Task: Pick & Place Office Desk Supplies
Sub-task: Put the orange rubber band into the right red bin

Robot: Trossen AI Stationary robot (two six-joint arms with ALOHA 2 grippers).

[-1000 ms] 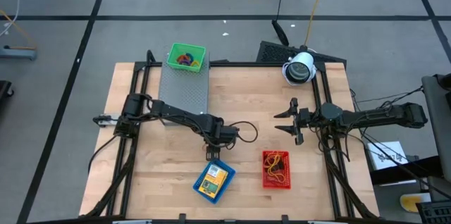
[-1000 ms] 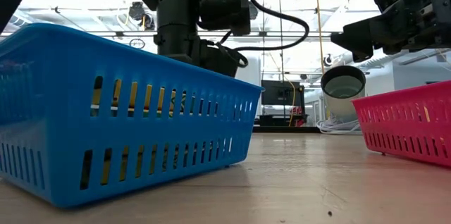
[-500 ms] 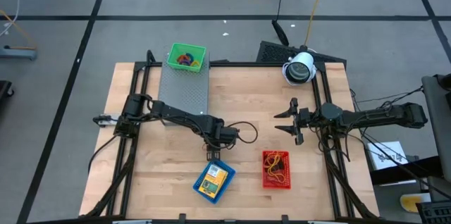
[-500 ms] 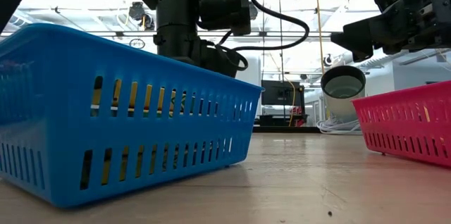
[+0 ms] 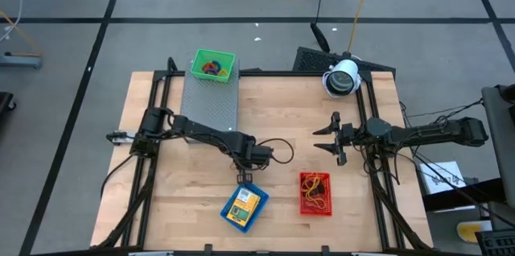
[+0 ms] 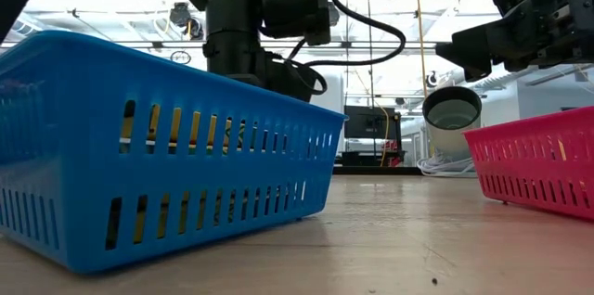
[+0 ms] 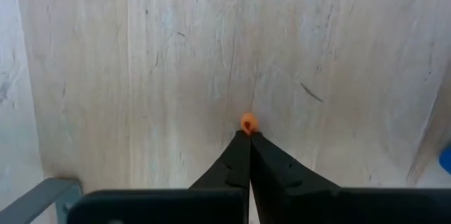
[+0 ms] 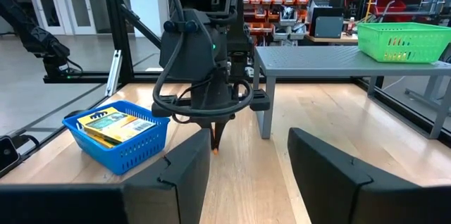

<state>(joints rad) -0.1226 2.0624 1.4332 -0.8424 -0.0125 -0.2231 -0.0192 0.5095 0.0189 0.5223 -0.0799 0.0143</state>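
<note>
My left gripper (image 7: 248, 134) points straight down at the bare wood, just beyond the far side of the blue basket (image 5: 244, 207). That basket holds yellow packets (image 8: 109, 123). The gripper is shut on a small orange piece (image 7: 247, 122), and only that bit shows past the fingertips. The red basket (image 5: 315, 193) holds a yellow cord and a dark item. My right gripper (image 5: 328, 137) stands open and level at the right, above the table, pointing toward the left arm, with nothing between its fingers. My left gripper pinches the small orange piece (image 7: 247, 122) between its two fingertips, at their very ends. The fingers come from above, pointing down. The piece sits at the table's surface (image 8: 214, 151); whether it is lifted clear cannot be told.
A grey perforated metal box (image 5: 211, 99) stands at the far left with a green basket (image 5: 212, 66) of coloured loops on its far end. A white lamp-like camera (image 5: 341, 79) sits at the far right. Bare wood lies between the arms.
My left gripper has shut over the spot on the table beside the blue basket, staying in place and pointing down. My right arm has kept still.
</note>
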